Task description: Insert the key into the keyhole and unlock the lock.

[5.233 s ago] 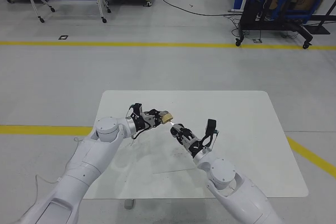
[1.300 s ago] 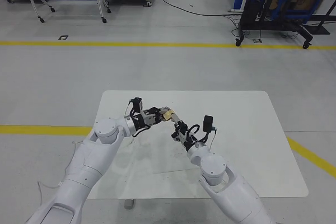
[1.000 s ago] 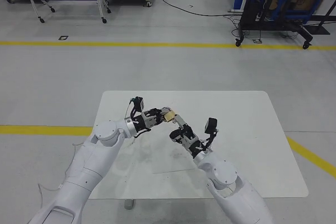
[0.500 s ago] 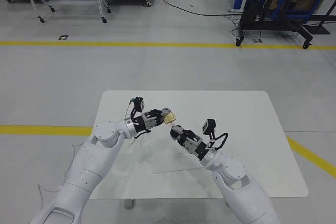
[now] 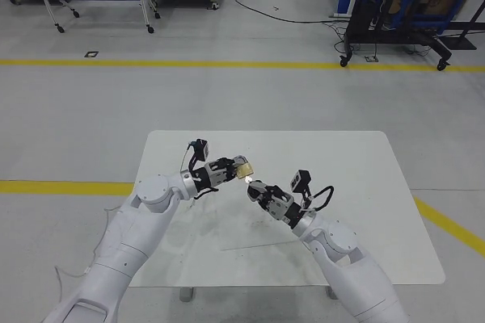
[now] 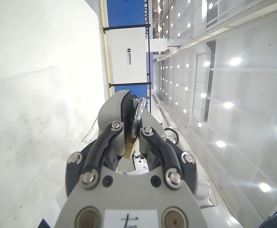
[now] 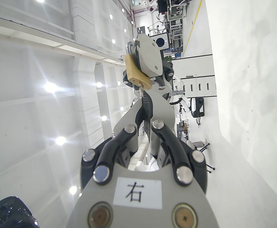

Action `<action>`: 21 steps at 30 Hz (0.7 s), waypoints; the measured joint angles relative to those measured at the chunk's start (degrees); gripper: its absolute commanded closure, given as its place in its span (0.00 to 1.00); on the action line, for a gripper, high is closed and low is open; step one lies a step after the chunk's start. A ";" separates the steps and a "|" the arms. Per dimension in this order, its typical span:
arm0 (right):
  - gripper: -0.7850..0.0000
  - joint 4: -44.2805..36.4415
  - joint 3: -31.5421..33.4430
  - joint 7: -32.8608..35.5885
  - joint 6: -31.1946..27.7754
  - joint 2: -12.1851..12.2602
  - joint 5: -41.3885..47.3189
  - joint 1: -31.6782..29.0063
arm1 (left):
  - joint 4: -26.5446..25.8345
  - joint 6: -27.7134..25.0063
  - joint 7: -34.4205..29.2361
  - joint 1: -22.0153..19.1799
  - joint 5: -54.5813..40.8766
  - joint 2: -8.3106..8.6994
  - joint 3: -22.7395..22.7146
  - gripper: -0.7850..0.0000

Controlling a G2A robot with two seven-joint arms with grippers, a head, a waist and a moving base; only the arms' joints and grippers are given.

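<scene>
While both my arms are close together above the white table (image 5: 347,161), toward 9 o'clock from its middle, my left gripper (image 5: 229,168) pinches the brass lock (image 5: 243,169). At 5 o'clock from it, my right gripper (image 5: 254,190) pinches the small key (image 7: 141,89), its tip touching the lock's keyhole end.

Two glossy white arms, the left arm (image 5: 133,230) and right arm (image 5: 339,244): rounded shells, bulbous joints, black at the wrists, a black cable (image 5: 326,192) looping off the right one. Now the left gripper (image 6: 135,117) and right gripper (image 7: 144,98): grey bodies, black link bars (image 7: 169,141), silver screws (image 7: 156,124), ribbed black pads (image 7: 147,110), each with a white label (image 7: 137,193) bearing one black character.
</scene>
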 measured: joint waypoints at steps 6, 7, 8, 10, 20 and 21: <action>0.86 0.38 -0.42 0.09 -0.28 -0.04 -0.21 0.00 | -0.08 0.15 0.09 0.05 0.28 -0.02 -0.10 1.00; 0.85 0.38 -0.47 0.06 -0.39 -0.04 -0.24 -0.01 | -0.09 0.16 0.09 0.07 0.30 -0.02 -0.12 1.00; 0.85 0.39 -0.49 0.07 -0.44 -0.05 -0.19 -0.01 | -0.09 0.16 0.11 0.08 0.33 -0.03 -0.14 1.00; 0.84 0.51 -0.49 0.11 -0.44 -0.06 0.00 0.10 | -0.13 0.12 0.17 0.11 0.49 -0.04 -0.15 1.00; 0.80 0.65 -1.03 0.41 -0.89 -0.14 -0.15 0.38 | -0.27 -0.05 0.30 0.33 0.77 -0.09 -0.31 1.00; 0.80 0.58 -1.00 0.44 -0.98 -0.12 -0.16 0.27 | -0.31 -0.05 0.32 0.36 0.75 -0.09 -0.34 1.00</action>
